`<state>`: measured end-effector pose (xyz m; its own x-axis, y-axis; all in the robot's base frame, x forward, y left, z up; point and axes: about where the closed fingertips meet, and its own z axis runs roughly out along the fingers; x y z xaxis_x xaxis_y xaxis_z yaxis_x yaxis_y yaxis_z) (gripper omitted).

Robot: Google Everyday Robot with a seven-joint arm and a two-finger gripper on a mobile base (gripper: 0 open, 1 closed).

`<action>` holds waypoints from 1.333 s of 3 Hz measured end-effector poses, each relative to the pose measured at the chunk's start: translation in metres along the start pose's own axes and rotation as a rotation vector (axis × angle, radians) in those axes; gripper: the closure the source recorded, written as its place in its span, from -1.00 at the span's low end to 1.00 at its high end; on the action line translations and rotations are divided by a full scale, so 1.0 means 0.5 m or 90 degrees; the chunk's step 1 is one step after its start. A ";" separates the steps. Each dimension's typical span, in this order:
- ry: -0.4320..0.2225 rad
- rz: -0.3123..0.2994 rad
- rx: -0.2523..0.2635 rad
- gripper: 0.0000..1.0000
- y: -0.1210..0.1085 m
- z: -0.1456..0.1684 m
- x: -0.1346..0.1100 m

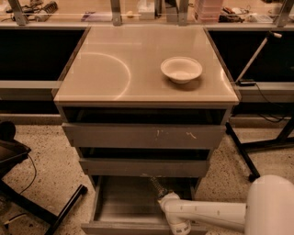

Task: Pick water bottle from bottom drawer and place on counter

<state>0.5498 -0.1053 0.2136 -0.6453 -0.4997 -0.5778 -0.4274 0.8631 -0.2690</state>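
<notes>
The bottom drawer (124, 206) is pulled open under the two shallower grey drawers. My white arm reaches in from the lower right, and the gripper (161, 195) sits inside the drawer near its back right. A small clear crinkled shape, seemingly the water bottle (156, 185), stands tilted at the gripper's tip against the drawer's back. The wrist hides how the gripper meets it. The beige counter (115, 69) on top of the cabinet carries a faint round arc mark.
A white bowl (181, 69) stands on the counter at the right. The two upper drawers (142, 135) stick out slightly above the open one. A black stand leg (241, 151) is at the right, a dark chair base (27, 183) at the left, and a cluttered bench (138, 11) behind.
</notes>
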 end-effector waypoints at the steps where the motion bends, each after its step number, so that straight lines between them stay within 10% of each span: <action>1: 0.015 -0.042 0.068 1.00 -0.059 -0.144 -0.071; 4: 0.042 -0.048 0.140 1.00 -0.141 -0.273 -0.090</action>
<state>0.5226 -0.1539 0.3639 -0.6595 -0.5611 -0.5002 -0.3322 0.8145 -0.4757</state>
